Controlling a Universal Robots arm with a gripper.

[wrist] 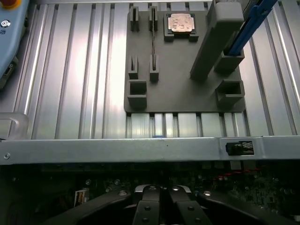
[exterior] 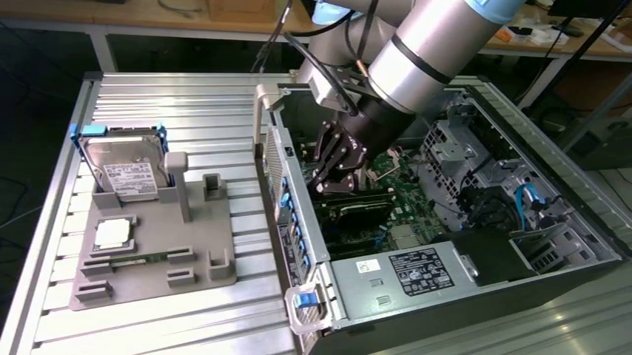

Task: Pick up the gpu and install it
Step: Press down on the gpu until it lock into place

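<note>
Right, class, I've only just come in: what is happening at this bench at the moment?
A single robot arm is reaching down into an open computer case that lies on a ribbed metal table. Its gripper is shut and sits low over the motherboard, close to a dark card there; whether that card is the gpu cannot be told, but it is not gripped. Beside the case, a grey holder tray carries a hard drive standing upright, a processor chip and a memory stick.

Bright glare, dark case interior
</note>
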